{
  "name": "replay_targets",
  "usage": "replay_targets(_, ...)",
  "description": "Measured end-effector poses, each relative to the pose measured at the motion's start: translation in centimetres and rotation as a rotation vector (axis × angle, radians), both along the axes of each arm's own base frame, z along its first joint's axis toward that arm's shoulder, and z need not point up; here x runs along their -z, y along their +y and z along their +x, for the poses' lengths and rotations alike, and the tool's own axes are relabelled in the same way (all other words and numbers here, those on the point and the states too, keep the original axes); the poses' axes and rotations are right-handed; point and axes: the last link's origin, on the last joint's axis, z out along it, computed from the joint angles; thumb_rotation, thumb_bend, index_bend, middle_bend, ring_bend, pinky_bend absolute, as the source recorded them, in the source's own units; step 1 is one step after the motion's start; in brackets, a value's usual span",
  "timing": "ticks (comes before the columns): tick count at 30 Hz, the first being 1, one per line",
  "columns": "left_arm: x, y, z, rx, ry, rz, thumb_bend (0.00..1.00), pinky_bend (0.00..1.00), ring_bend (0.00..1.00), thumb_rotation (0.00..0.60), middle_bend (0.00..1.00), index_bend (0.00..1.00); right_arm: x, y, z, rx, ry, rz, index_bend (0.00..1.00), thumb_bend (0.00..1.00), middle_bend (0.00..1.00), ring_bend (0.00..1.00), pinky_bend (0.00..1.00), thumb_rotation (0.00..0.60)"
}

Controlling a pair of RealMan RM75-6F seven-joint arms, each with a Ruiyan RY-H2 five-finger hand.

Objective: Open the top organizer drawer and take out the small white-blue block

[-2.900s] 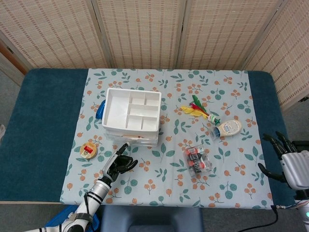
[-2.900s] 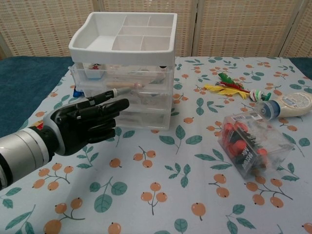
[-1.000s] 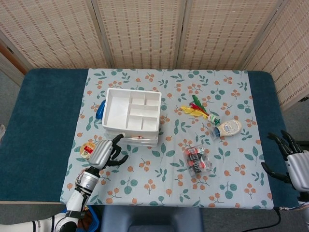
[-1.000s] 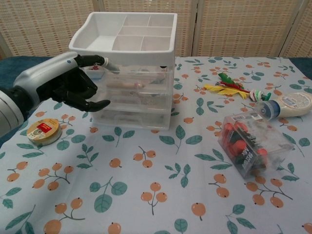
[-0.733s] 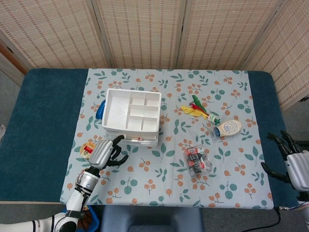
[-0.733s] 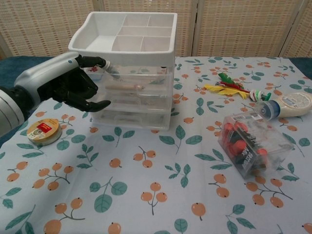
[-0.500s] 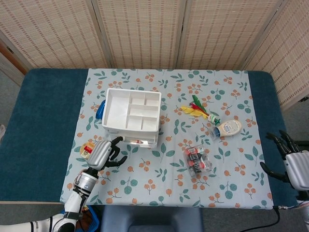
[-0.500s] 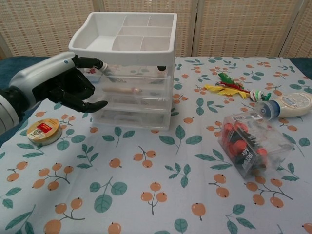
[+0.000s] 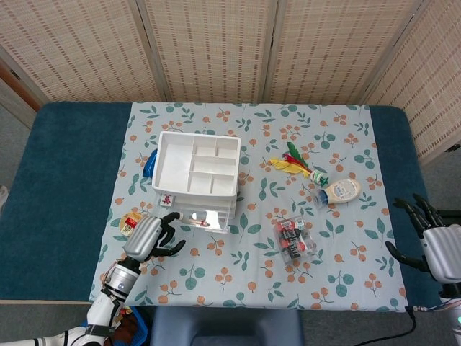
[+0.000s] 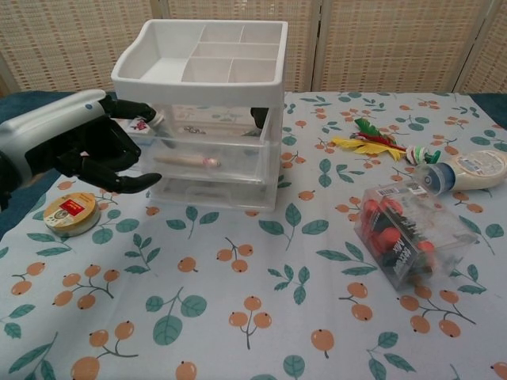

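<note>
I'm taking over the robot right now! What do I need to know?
Left hand: fingers curled, one fingertip at the left front corner of the clear plastic top drawer; firm grip unclear.
Right hand: fingers spread, holding nothing, at the table's right edge.
Done: drawer stands partly out of the white plastic organizer.
Left: take out the small white-blue block, probably the small white piece in the drawer's left front corner; colours too small to confirm.

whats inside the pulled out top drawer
In the top drawer, a small block with red marks lies at its left end, and a pale stick shows through the front. The part under the tray is hidden.
</note>
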Motion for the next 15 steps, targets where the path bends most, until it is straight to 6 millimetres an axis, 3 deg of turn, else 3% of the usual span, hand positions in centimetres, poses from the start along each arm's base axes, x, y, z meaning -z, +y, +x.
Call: replay_targets(15,-0.8,-1.7,-0.6,0.021,0.023,-0.021,0.29,1.0,1.0,0.6,0.92,0.41,-0.1,0.2,0.0,0.0,0.001,-0.007,0.07,0.29,0.21,0.08,0.13,0.6)
